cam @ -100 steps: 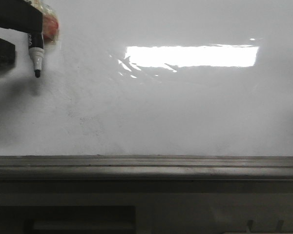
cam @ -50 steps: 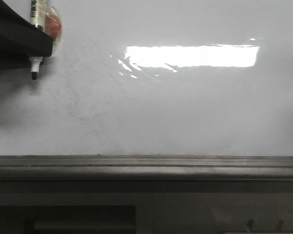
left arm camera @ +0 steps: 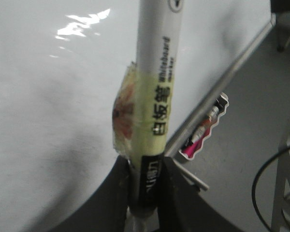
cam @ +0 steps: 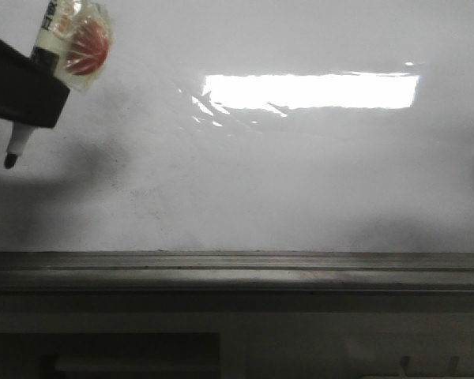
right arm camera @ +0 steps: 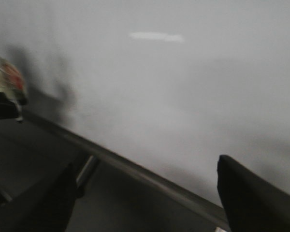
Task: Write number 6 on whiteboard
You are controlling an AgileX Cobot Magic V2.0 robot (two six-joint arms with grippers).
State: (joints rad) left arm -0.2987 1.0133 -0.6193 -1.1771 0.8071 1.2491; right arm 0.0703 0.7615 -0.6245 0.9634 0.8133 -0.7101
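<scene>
The whiteboard (cam: 284, 174) fills the front view, glossy and faintly smudged, with a grey ledge (cam: 237, 264) along its bottom. No black stroke of a number 6 shows on it. My left gripper (cam: 28, 91) at the upper left is shut on a white marker (cam: 31, 87) wrapped in yellowish tape with a red patch (cam: 87, 43); its black tip (cam: 10, 162) points down-left. In the left wrist view the jaws clamp the marker (left arm camera: 157, 96) at its black band. My right gripper (right arm camera: 145, 193) is open and empty, its fingers (right arm camera: 246, 193) wide apart before the board (right arm camera: 174, 82).
A bright light reflection (cam: 308, 89) lies on the board's upper middle. Dark shadows fall on the board at left and lower right. Below the ledge is a dark cabinet front (cam: 126, 355). The left wrist view shows a pink packet (left arm camera: 203, 133) beside the board's edge.
The left gripper with the marker has swung left and tilted; the tip moved from about the upper left to lower and further left. A new shadow spreads on the board.
</scene>
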